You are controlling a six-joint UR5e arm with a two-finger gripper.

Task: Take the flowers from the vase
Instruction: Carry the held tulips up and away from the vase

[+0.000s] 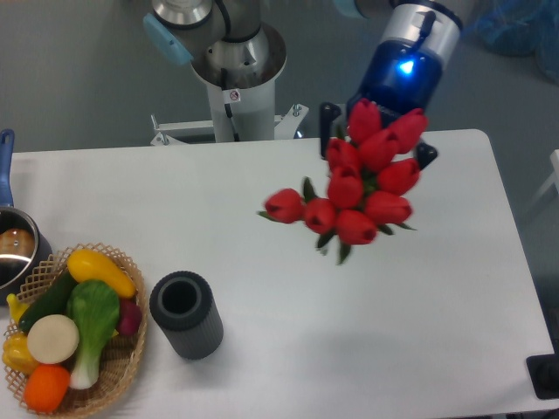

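The flowers (358, 183), a bunch of glossy red tulip buds with dark green leaves, hang in the air over the right half of the white table, well clear of the vase. My gripper (376, 140) is shut on the flowers from behind; its fingertips are mostly hidden by the buds, with one dark finger (327, 118) showing at the left and one at the right. The vase (185, 314), a short dark grey ribbed cylinder, stands upright at the front left with an empty round mouth.
A wicker basket (122, 371) of yellow, green, white and orange vegetables sits at the front left corner beside the vase. A steel pot (13, 249) with a blue handle is at the left edge. The arm's base (236, 65) stands behind the table.
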